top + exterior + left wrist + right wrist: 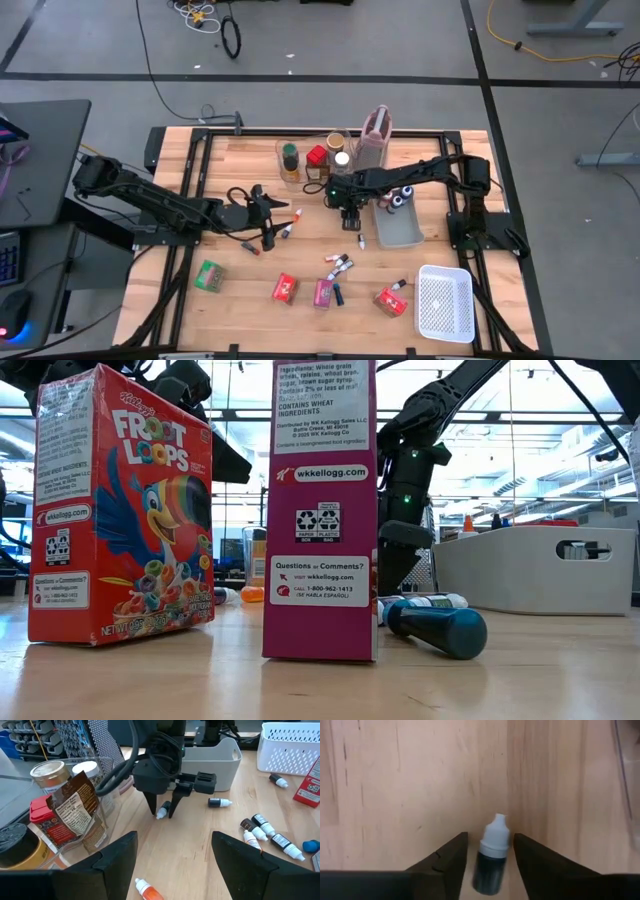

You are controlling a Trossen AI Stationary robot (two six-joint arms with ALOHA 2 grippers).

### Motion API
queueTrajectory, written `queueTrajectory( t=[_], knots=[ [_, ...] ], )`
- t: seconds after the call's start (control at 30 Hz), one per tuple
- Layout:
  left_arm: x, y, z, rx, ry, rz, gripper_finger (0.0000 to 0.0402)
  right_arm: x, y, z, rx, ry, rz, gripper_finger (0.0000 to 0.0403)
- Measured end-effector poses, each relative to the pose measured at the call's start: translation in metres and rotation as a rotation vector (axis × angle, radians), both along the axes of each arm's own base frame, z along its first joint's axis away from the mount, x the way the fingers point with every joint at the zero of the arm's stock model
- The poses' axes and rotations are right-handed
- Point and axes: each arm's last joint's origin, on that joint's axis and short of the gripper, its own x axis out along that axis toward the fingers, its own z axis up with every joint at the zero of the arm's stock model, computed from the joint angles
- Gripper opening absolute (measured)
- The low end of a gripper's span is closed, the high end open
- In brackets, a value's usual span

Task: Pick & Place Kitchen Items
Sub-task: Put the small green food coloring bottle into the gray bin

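- Nearest the table-level camera, we are looking at a red Froot Loops cereal box [118, 510] and a slim magenta cereal box [322, 510] standing upright on the wooden table [500, 685]; from overhead these are reading only as small packets near the front edge.
- Just behind them, a teal-capped dropper bottle [440, 628] is lying on its side, a detail the overhead camera is barely resolving.
- The right wrist camera is giving us what no other view does: a small dark dropper bottle with a white cap [492, 855] is lying between the spread fingers of the right gripper [490, 862], and we cannot tell whether the fingers are touching it.
- The left wrist camera is showing that same right gripper from outside, pointing down at the table beside a grey plastic bin [212, 762], with the white cap peeking out between its fingers.
- The left gripper [172, 857] is hovering with its fingers wide apart and empty, above an orange-bodied dropper bottle [149, 891].
- Farther back, we are seeing spice jars [52, 805] in a clear plastic container, and a white mesh basket [444, 303] at the table's right front corner.
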Motion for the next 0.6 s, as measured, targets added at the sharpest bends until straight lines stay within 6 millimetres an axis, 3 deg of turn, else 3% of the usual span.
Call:
queueTrajectory(
  t=[0.3,0.5,0.6],
  knots=[
    [0.0,0.0,0.0,0.0,0.001,0.0,0.0265,0.001,0.004,0.0,0.04,-0.016,-0.091,0.0079],
    [0.0,0.0,0.0,0.0,0.001,0.0,0.0265,0.002,0.021,0.005,0.01,-0.009,-0.177,0.0078],
    [0.0,0.0,0.0,0.001,0.0,0.0,0.0265,-0.003,0.037,0.019,0.014,-0.019,-0.176,0.0086]
  ],
)
